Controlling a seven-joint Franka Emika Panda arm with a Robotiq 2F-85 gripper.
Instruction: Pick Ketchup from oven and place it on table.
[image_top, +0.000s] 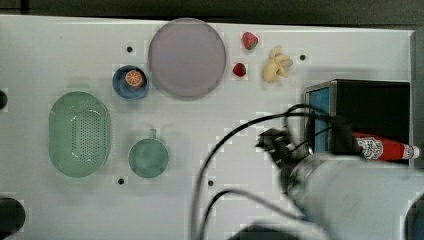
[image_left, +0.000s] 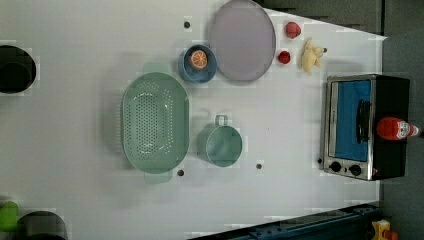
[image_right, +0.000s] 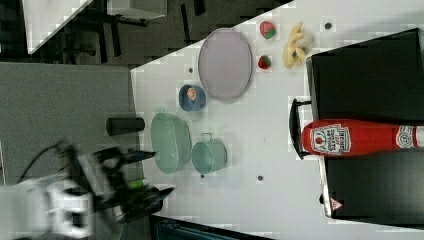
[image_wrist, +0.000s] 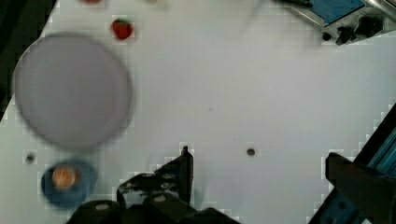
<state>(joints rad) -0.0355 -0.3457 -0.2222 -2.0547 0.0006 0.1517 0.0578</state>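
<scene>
A bulky white arm link is seen in the top view, ending in a black gripper (image_top: 272, 142) assembly. Black cables are looped from the wrist back along the arm. Two dark fingers (image_wrist: 186, 168) with small screws are shown in the wrist view.

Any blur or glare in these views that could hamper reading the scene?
Top view: the arm is a soft, smeared mass in the foreground, hiding part of the oven. Right view: the claw and arm are motion-smeared, while the ketchup label reads crisply. Wrist view: the plate looks blurred at its edge. Left view: even light, faint shadows, no strong glare.
</scene>
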